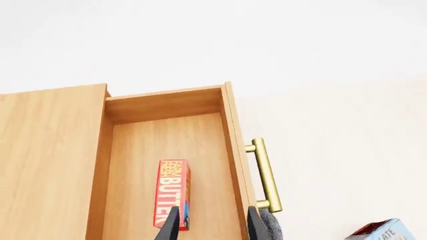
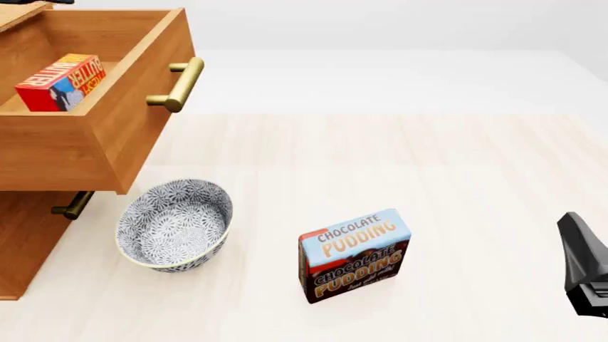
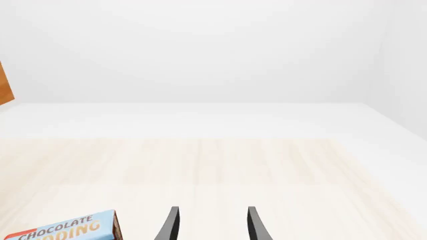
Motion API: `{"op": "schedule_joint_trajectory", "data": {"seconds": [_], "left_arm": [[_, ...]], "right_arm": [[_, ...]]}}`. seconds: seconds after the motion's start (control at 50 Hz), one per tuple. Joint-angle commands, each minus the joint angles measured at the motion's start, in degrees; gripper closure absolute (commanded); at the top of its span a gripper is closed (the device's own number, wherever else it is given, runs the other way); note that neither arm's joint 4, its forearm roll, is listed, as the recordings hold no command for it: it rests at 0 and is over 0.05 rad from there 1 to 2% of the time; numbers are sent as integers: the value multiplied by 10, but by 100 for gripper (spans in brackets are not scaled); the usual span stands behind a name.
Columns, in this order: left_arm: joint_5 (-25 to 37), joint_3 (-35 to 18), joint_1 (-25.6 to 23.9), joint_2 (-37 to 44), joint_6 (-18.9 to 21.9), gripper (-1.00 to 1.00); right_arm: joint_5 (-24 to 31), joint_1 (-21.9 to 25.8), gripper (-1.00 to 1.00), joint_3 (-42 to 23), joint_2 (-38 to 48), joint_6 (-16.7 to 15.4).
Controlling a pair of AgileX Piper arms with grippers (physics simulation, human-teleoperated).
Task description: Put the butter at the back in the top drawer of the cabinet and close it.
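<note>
The top drawer (image 2: pixel 90 146) of the cabinet (image 2: pixel 21 246) stands pulled out, its brass handle (image 2: pixel 176 84) facing the table. The red and orange butter (image 2: pixel 61 83) lies inside it on the wooden floor. In the left wrist view the butter (image 1: pixel 172 192) shows in the drawer (image 1: pixel 167 145), with my left gripper (image 1: pixel 212 227) open above it and holding nothing. Its dark fingers (image 1: pixel 171 227) stand apart, one in line with the butter's near end. My right gripper (image 3: pixel 212 225) is open and empty over the bare table; the right arm (image 2: pixel 582 260) shows at the front view's right edge.
A patterned grey bowl (image 2: pixel 176 223) sits on the table just below the open drawer. The chocolate pudding box (image 2: pixel 354 254) stands right of it, near the front. A lower drawer's handle (image 2: pixel 73 205) shows under the open one.
</note>
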Motion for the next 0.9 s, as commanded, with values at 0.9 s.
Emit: {"op": "schedule_joint_trajectory", "data": {"seconds": [0.9], "left_arm": [[-47,-38,-207,29,-14,-100]], "right_arm": [[0,0,-100,0,0,0]]}}
